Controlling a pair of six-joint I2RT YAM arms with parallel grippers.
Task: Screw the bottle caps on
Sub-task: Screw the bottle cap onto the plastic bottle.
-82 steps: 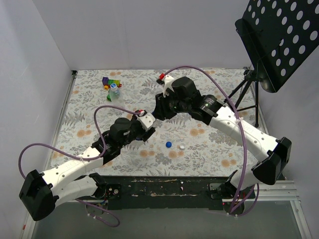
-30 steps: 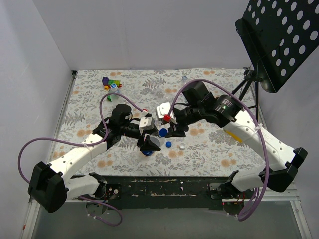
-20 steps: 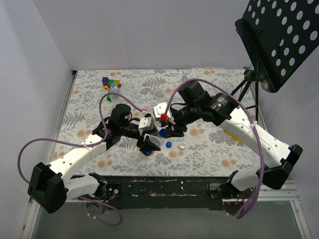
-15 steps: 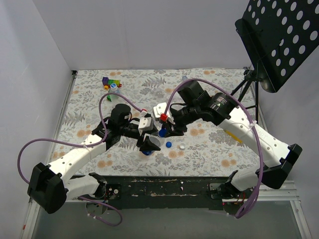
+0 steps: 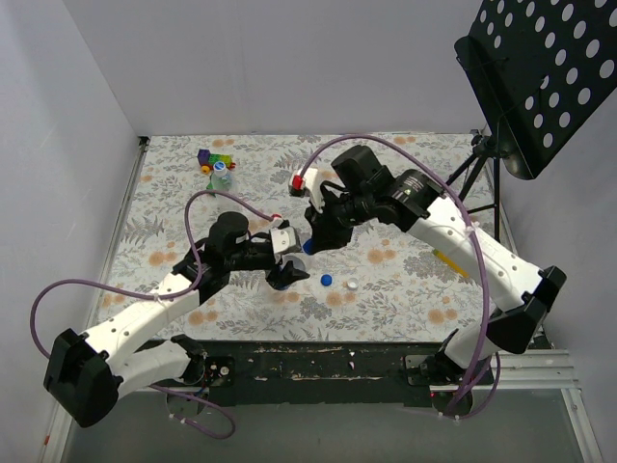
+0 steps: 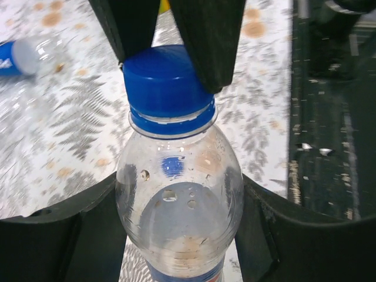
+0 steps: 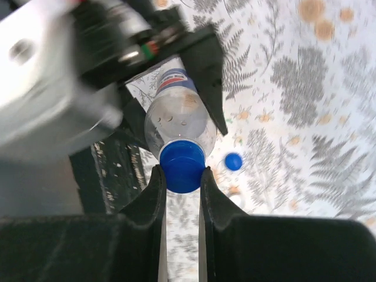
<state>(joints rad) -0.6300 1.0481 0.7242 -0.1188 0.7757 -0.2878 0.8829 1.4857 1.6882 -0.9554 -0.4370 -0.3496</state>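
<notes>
The left gripper (image 5: 288, 272) is clamped around the body of a clear bottle (image 6: 176, 205), its two black fingers pressing the rounded shoulder from either side, and everything else is placed here from that bottle. A blue cap (image 6: 166, 79) sits on the bottle's neck, squarely over the mouth, with a blue ring just under it. The right gripper (image 7: 181, 176) comes down onto the bottle's top and its fingers are closed on the blue cap, one touching each side; the left wrist view shows the same two dark fingers flanking the cap. The bottle carries a blue label low on its body and droplets inside its wall; whether its base rests on the table (image 5: 405, 299) cannot be told. Just beside the bottle, toward the right arm, a loose blue cap (image 5: 327, 281) lies on the flowered cloth, and a pale cap (image 5: 353, 285) lies a little farther out on the same side, apart from it. Well away from the bottle, toward the far left corner, a second bottle (image 5: 222, 178) stands next to a cluster of toy blocks (image 5: 206, 157). A black music stand (image 5: 540, 77) rises far off to the bottle's right, past the table edge
</notes>
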